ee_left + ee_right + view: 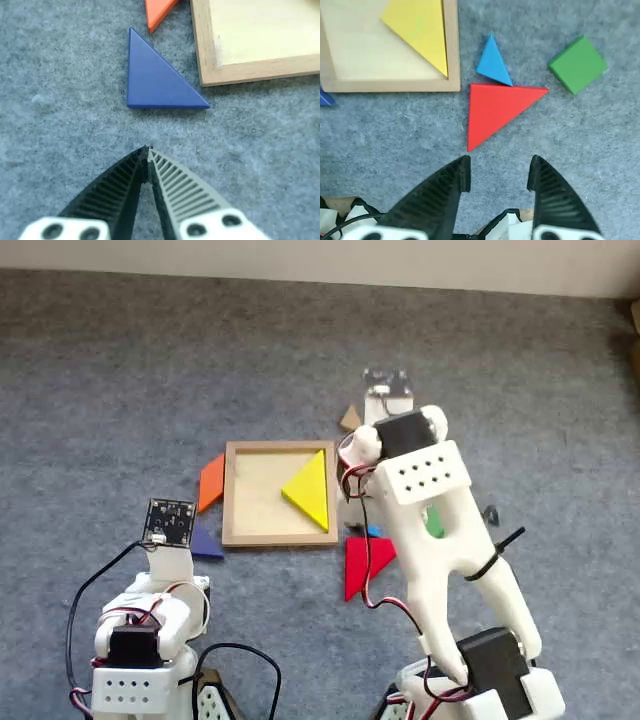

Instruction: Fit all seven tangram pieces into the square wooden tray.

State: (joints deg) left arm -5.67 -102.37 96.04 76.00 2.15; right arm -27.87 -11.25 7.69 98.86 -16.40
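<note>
high view: square wooden tray [229,495] is being shown flat on grey short-pile carpet [110,370]. only the yellow triangle [311,490] is being seen inside, long edge against the rim on the right arm's side; bare pale wood is being left open across the rest of its floor. orange piece [211,481] is being seen just beside the opposite rim, tan triangle [350,419] off a far corner. dark blue triangle [155,80] is being seen near the tray corner by the left arm, narrow gap to the raised rim. left gripper [147,151] is being held with ribbed fingers pressed together on nothing, a strip of carpet separating the tips from that triangle's straight edge. right gripper [499,172] is being held half open and empty, red triangle [495,107] lying just ahead, one sharp corner close to a fingertip. small light blue triangle [492,62] is being seen touching one of the red one's shorter edges; green square [577,63] is being seen apart, tilted. pieces are being shown flat, matte, crisp-edged.
</note>
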